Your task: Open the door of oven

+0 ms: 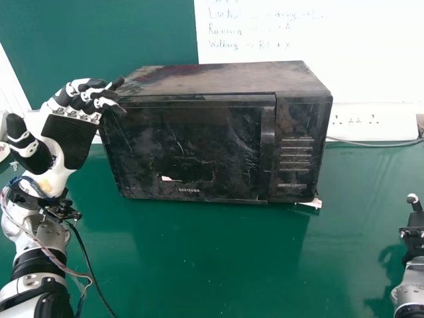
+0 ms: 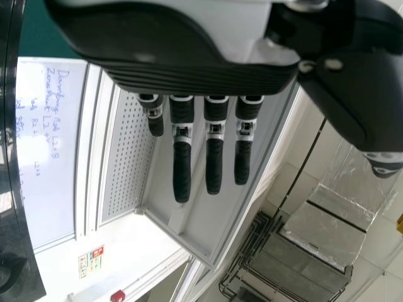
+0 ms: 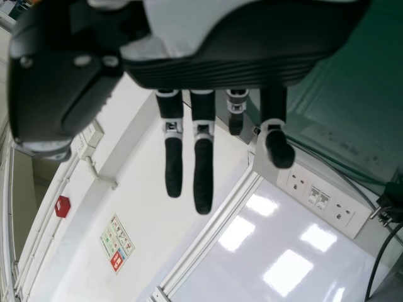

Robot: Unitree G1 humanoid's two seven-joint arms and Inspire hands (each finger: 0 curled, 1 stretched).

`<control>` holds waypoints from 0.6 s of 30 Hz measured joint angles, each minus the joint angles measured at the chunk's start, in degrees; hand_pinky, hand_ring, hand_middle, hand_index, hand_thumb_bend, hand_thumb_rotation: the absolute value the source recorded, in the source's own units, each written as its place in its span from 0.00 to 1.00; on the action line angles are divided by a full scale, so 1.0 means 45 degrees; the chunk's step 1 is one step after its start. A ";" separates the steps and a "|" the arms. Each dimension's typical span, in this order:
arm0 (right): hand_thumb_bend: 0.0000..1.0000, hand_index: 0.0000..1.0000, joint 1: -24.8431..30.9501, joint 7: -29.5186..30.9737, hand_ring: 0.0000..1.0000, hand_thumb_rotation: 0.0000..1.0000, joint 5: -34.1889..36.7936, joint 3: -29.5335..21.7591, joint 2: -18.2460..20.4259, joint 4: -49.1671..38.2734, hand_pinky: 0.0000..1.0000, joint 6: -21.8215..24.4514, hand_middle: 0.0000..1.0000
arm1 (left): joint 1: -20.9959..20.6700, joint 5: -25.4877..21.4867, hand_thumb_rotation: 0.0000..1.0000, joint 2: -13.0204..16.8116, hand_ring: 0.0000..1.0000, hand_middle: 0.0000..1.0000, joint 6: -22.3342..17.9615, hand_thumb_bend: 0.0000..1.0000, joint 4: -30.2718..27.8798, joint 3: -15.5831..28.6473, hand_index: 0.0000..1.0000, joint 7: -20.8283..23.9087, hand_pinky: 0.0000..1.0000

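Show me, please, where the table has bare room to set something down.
The table is bare in front of the oven, between left arm and right arm, and to the oven's right, before the cable. It is crowded at the oven's left, with the left robot hand at its upper corner.

From here, I see the microwave oven (image 1: 303,142) has a glossy, scratched door (image 1: 205,142) and a dull, smeared top (image 1: 218,76). The tabletop (image 1: 199,258) looks smooth and shiny, possibly painted metal. The whiteboard (image 3: 242,270) is glossy; my left hand (image 1: 69,138) has matt, ribbed black.
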 measured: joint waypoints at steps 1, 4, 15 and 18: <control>1.00 0.75 0.0000 -0.0005 0.57 0.89 -0.0010 0.0002 0.0000 0.0000 0.43 0.0000 0.70 | 0.0000 0.0000 0.58 0.0000 0.23 0.42 0.0000 0.86 -0.0013 -0.0005 0.55 0.0000 0.11; 1.00 0.75 0.0000 -0.0026 0.57 0.88 -0.0005 -0.0009 0.0000 -0.0002 0.42 0.0004 0.70 | 0.0000 -0.0001 0.59 0.0000 0.23 0.42 -0.0020 0.85 -0.0026 -0.0007 0.56 0.0000 0.10; 1.00 0.76 0.0043 -0.0053 0.57 0.88 -0.0006 -0.0003 0.0047 -0.0316 0.43 -0.0072 0.72 | 0.0074 -0.0055 0.56 -0.0045 0.21 0.39 0.0599 0.88 -0.0343 -0.0040 0.55 -0.0031 0.09; 1.00 0.75 0.0103 -0.0046 0.58 0.88 0.0007 -0.0002 0.0161 -0.0497 0.43 -0.0134 0.72 | 0.0087 -0.0234 0.52 -0.0103 0.22 0.41 0.1464 0.89 -0.0383 -0.0045 0.55 -0.0018 0.11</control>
